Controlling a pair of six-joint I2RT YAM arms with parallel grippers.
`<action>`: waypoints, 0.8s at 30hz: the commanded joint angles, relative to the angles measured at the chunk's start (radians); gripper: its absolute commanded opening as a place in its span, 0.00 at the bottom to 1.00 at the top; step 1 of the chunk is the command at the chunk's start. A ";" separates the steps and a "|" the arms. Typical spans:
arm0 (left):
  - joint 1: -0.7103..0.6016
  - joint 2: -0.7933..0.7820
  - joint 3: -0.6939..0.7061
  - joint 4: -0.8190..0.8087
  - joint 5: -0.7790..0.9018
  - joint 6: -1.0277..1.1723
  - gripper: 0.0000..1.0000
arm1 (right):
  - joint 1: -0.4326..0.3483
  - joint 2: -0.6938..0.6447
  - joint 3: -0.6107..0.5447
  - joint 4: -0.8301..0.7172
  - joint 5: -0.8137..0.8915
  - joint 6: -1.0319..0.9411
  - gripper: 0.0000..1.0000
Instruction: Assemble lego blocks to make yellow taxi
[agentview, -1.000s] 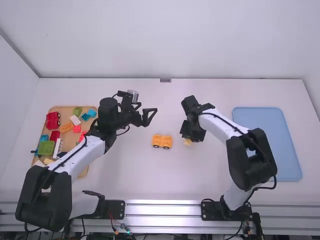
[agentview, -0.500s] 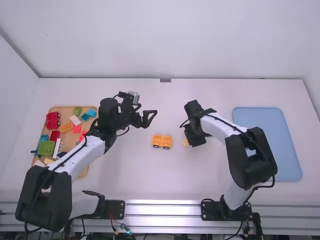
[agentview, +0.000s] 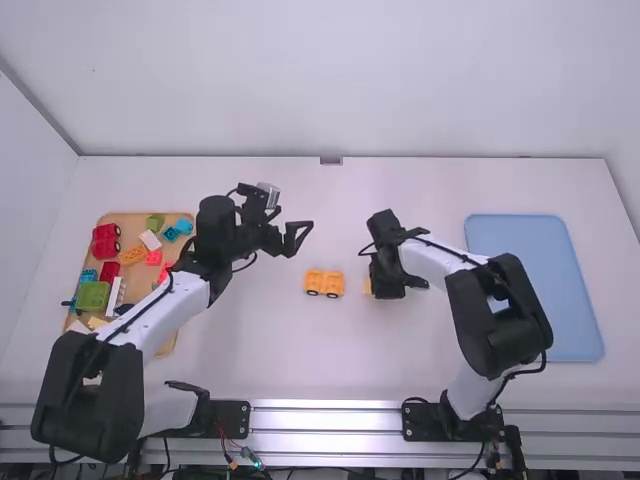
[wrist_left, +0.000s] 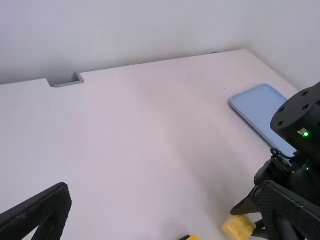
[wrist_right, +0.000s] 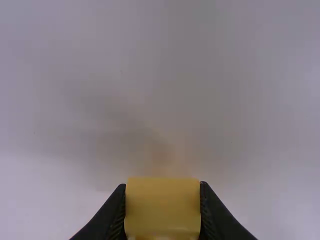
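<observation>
Yellow block (wrist_right: 162, 207) in the grip of the right gripper (agentview: 371, 288), snug between its two fingers

On the table (agentview: 230, 370), the left tray (agentview: 126, 224) holds loose pieces (agentview: 93, 296); the right tray (agentview: 535, 290) lies opposite, the car base (agentview: 324, 283) between, a block (agentview: 367, 287) in the right tool (agentview: 374, 291) just right of it, the left tool (agentview: 302, 238) beyond, slightly left

A robotics lab, by the two robot arms (agentview: 432, 264), metal rail (agentview: 325, 416), loose wires (agentview: 236, 459) and plain white walls (agentview: 330, 85).
</observation>
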 joint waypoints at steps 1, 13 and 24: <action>0.005 -0.002 -0.004 0.000 -0.004 0.013 0.99 | -0.002 0.010 -0.005 -0.002 0.000 0.032 0.10; 0.011 -0.002 -0.004 -0.003 -0.004 0.014 0.99 | -0.008 0.061 -0.002 0.037 -0.040 -0.012 0.97; 0.007 -0.002 -0.004 -0.004 -0.007 0.014 0.99 | -0.030 -0.013 0.222 -0.210 0.000 -0.243 0.99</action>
